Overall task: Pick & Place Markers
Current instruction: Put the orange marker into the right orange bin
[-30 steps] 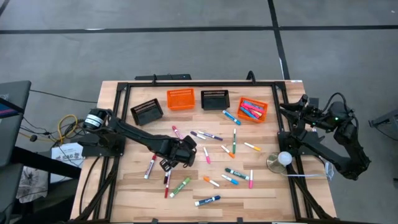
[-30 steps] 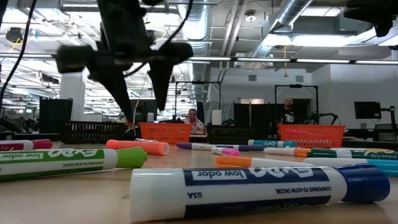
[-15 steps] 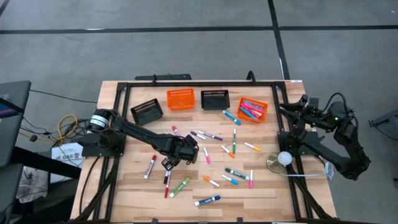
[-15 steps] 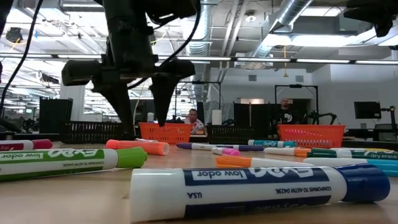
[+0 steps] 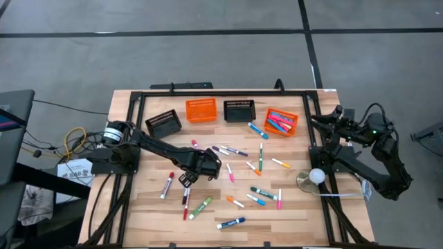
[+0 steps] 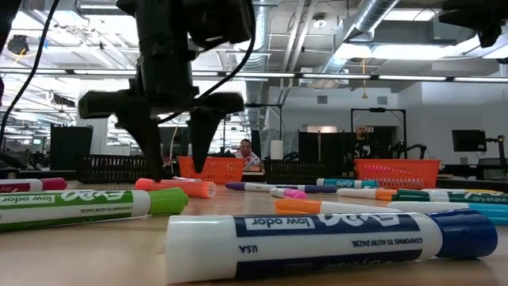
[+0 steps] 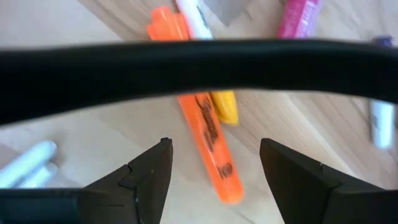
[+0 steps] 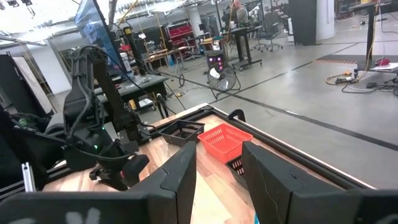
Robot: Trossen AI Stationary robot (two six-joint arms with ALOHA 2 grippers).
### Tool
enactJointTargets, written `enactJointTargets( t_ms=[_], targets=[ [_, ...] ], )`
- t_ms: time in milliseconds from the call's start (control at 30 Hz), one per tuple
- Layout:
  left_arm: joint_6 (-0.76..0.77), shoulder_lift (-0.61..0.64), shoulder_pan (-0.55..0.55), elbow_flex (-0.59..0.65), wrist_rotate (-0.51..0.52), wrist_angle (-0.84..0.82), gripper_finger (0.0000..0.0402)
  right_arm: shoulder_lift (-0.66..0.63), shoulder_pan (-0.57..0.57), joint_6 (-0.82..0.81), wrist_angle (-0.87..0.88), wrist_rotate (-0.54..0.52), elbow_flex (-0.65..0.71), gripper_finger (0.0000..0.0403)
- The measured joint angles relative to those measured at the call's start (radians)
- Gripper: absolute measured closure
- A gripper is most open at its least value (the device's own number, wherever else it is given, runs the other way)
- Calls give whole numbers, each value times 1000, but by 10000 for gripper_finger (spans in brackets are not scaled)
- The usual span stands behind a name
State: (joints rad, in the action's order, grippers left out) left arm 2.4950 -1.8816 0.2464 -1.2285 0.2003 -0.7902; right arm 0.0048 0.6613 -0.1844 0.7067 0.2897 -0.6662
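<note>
Nearest the low camera lies a blue-capped marker [image 6: 333, 243], with a green marker [image 6: 87, 206] beside it on the table [image 5: 152, 207]. Further in, the left gripper [image 6: 171, 151] hangs low with fingers spread and empty, straddling an orange marker [image 7: 208, 146] without touching it. Farthest, more markers fill the orange basket [image 5: 282, 123]; the right gripper [image 8: 217, 168] waits raised at the table's right edge, fingers partly apart, holding nothing.

A robotics lab or workshop: exposed ducts [image 6: 373, 24] are running overhead, equipment racks [image 8: 93, 118] are standing on a bare concrete floor [image 5: 208, 62], and 2 people [image 6: 248, 152] are sitting behind.
</note>
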Motion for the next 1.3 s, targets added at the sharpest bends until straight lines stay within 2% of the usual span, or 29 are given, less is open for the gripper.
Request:
enactJointTargets(
  t_ms=[400, 633, 1300],
  targets=[
    [-4, -2, -14, 14, -10, -6, 160, 0, 0, 2, 0, 0, 0, 285],
    [-4, -44, -12, 11, -44, 27, 160, 0, 0, 2, -2, 0, 0, 285],
    [-38, -64, 4, 7, -46, 47, 160, 0, 0, 2, -4, 0, 0, 285]
  ],
)
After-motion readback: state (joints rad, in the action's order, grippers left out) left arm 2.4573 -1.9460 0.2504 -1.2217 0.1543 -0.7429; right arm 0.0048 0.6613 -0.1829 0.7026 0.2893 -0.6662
